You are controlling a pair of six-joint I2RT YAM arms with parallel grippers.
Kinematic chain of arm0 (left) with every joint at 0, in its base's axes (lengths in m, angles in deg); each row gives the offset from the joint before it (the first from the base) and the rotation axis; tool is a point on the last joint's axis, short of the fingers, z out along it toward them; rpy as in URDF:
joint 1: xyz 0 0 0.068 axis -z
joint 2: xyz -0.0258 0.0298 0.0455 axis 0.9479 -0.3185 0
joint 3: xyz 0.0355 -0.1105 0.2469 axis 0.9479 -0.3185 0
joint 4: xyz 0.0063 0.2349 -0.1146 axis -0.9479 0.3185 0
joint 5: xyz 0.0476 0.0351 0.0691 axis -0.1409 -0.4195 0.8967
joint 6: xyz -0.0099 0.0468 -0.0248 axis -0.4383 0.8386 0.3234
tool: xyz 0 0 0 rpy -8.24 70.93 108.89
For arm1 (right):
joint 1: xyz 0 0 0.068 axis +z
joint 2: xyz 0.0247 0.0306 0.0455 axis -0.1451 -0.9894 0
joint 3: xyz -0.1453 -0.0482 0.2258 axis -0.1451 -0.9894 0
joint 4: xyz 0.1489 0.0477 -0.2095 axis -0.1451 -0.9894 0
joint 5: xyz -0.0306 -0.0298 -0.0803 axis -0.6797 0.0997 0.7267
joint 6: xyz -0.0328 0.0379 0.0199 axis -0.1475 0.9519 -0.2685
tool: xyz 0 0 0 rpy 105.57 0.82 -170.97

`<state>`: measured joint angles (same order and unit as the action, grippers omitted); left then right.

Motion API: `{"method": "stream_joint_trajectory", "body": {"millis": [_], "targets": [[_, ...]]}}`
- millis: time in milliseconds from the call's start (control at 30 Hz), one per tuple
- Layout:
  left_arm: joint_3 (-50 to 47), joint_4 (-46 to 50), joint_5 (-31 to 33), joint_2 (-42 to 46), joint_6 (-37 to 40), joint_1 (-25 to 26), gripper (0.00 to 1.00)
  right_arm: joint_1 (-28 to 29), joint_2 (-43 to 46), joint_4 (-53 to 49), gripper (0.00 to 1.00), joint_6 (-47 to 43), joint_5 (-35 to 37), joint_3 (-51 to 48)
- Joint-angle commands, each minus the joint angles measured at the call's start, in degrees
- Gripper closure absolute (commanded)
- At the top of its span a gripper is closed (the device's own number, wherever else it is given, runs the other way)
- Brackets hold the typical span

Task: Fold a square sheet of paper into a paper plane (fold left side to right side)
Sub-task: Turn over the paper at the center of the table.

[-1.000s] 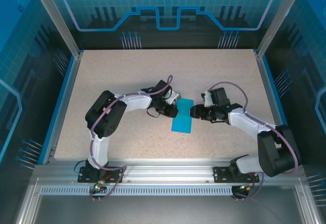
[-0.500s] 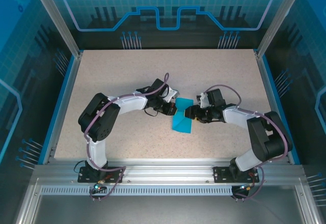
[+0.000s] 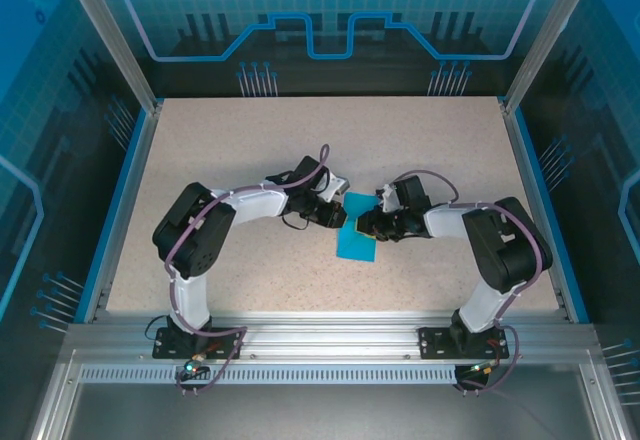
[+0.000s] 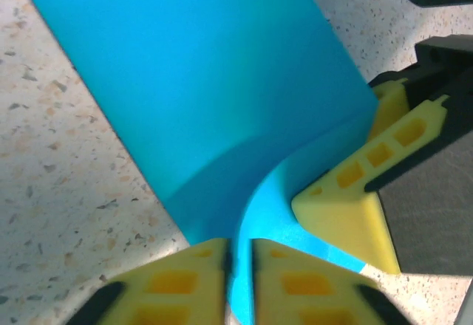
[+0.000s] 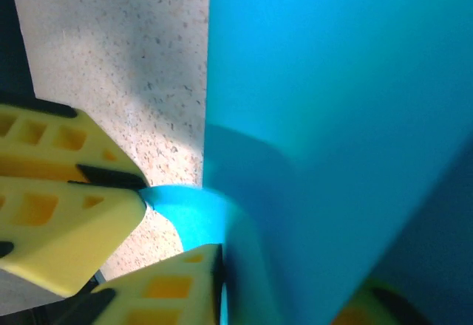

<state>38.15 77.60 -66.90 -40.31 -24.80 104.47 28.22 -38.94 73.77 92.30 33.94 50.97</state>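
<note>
The square sheet of paper (image 3: 356,243) is bright blue and lies mid-table, its middle lifted and curled between both grippers. My left gripper (image 3: 337,213) is at the paper's upper left; in the left wrist view its yellow fingers (image 4: 185,281) are shut on a curled edge of the paper (image 4: 199,81). My right gripper (image 3: 366,224) is at the upper right, almost touching the left one. In the right wrist view the paper (image 5: 332,103) bends up beside my finger (image 5: 170,288) and hides the other finger; the jaws are closing on the paper.
The speckled beige table (image 3: 220,160) is ringed by a blue rim and aluminium frame posts (image 3: 105,35). In the left wrist view the right gripper's yellow finger (image 4: 347,199) presses against the paper's curl, so the two grippers are very close together.
My right gripper has moved left, close to the left gripper. The paper's middle has narrowed and curled up between them. The left gripper has barely moved.
</note>
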Motion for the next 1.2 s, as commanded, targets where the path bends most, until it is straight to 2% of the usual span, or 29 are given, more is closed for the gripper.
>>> {"method": "stream_joint_trajectory", "body": {"millis": [0, 100, 333, 567, 700, 800, 967, 1167], "targets": [[-2.1, -2.6, -1.9, 4.5, -3.3, -2.2, 0.73, 0.1, 0.7, 3.4, 0.91, 0.1, -0.7, 0.7], [-4.9, -5.5, -3.1, 8.2, -7.1, -5.1, 0.63, -0.9, 3.2, 3.7, 0.98, -2.7, -1.0, 0.6], [-14.3, -16.7, -10.1, 20.8, -20.8, -13.7, 0.31, -5.5, 11.7, 6.2, 0.97, -7.9, -6.3, 0.8], [-16.2, -23.8, -19.6, 29.9, -28.1, -14.9, 0.07, -6.6, 19.7, 10.2, 0.96, -7.8, -13.0, 6.5], [-15.6, -29.4, -22.7, 31.3, -32.7, -14.6, 0.01, -6.3, 21.5, 12.1, 0.94, -4.8, -14.9, 10.1], [-14.3, -32.0, -24.3, 31.2, -33.9, -13.4, 0.01, -4.9, 21.8, 12.8, 0.94, -3.7, -15.3, 12.6], [-10.6, -31.0, -25.2, 29.3, -32.5, -10.1, 0.01, -2.1, 21.8, 16.2, 0.94, -0.5, -15.3, 13.7], [-9.9, -33.9, -25.1, 27.2, -35.0, -9.4, 0.04, -0.8, 21.5, 21.3, 0.94, 3.7, -15.0, 12.8]]}}
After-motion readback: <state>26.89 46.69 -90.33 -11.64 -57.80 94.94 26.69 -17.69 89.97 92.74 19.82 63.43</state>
